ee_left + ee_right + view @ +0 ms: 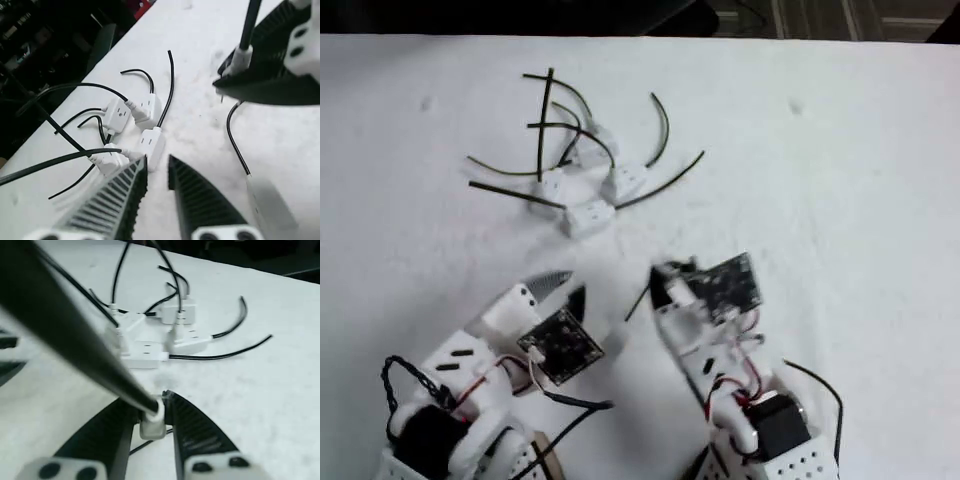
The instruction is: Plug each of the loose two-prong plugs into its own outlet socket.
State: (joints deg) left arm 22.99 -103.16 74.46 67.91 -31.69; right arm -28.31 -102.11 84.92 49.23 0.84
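Observation:
Several white outlet sockets with short black cords lie bunched at the table's middle far side. One socket shows two bare slots; its neighbour has a plug in it. My right gripper is shut on a white two-prong plug, and the plug's black cord runs up and away. The same plug hangs above the table with its prongs pointing down. In the high view the right gripper sits near and right of the bunch. My left gripper is open and holds nothing, its tips just short of the sockets.
Another cord trails down to a white block beside my left gripper. The white table stretches bare to the right of the sockets. Its far edge meets dark floor.

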